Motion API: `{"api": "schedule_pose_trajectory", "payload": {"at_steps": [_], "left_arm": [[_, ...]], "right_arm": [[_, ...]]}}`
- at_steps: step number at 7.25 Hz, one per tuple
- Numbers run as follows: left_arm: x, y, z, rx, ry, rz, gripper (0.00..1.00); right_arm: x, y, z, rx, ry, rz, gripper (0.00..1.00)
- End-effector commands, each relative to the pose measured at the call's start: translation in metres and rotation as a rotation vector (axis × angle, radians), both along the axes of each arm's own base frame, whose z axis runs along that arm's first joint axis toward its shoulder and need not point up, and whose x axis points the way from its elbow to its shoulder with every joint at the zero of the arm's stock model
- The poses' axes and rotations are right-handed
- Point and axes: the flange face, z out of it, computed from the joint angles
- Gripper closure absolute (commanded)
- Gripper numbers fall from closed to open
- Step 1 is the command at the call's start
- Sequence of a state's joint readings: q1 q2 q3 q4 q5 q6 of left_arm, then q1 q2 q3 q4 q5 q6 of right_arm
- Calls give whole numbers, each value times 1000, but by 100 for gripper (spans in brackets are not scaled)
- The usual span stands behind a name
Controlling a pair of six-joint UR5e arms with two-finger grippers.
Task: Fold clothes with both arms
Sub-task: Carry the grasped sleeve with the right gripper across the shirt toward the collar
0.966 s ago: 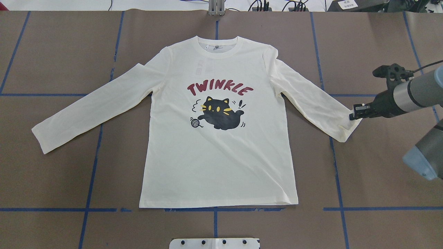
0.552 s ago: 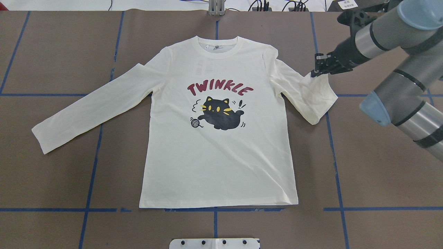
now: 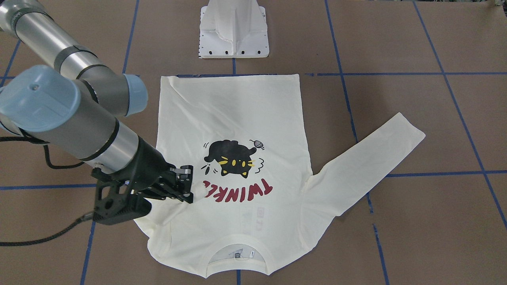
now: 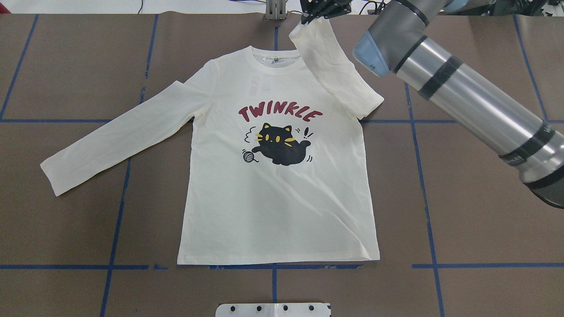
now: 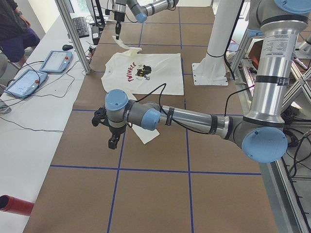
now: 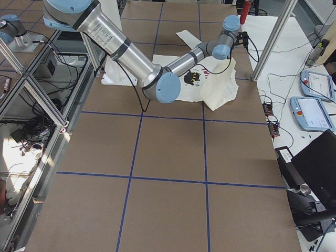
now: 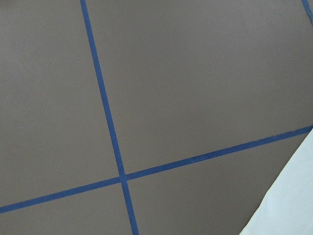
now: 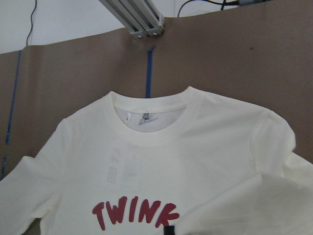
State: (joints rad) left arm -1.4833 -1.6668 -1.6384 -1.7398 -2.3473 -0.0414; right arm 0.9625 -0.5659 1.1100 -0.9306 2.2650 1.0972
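The cream T-shirt [image 4: 277,202] lies flat, print up, with the black cat and red "TWINKLE" showing. My right gripper [image 4: 310,15] is shut on the cuff of the shirt's right sleeve [image 4: 339,70] and holds it up in the air above the collar side of the shoulder. The sleeve hangs from it back down to the shoulder. In the front-facing view the same right gripper [image 3: 189,185] hovers beside the lettering. The other sleeve [image 4: 110,141] lies stretched out on the table. My left gripper [image 5: 112,143] hangs over bare table just past that sleeve's cuff; I cannot tell whether it is open or shut.
Blue tape lines grid the brown table. The white pedestal base [image 3: 233,31] stands at the robot's edge. An aluminium post [image 4: 275,9] rises beyond the collar. Two tablets [image 5: 58,60] and a person [image 5: 14,29] are on the far side of the table.
The right gripper has lifted the right sleeve's cuff off the table and swung it up and across toward the collar. The shirt's body and the other sleeve have not moved.
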Motion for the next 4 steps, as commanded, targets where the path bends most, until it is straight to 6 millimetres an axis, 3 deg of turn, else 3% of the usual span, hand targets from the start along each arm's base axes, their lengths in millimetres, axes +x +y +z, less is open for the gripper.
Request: {"api": "schedule_pose_trajectory", "payload": {"at_steps": [1, 2, 4], "left_arm": [[0, -1, 5, -10, -1, 0, 1], [0, -1, 9, -17, -2, 1, 1], [0, -2, 12, -22, -1, 1, 1]], "right_arm": [[-113, 38, -56, 132, -24, 43, 100], [-152, 57, -64, 157, -7, 84, 100], [-191, 76, -47, 179, 6, 109, 100]]}}
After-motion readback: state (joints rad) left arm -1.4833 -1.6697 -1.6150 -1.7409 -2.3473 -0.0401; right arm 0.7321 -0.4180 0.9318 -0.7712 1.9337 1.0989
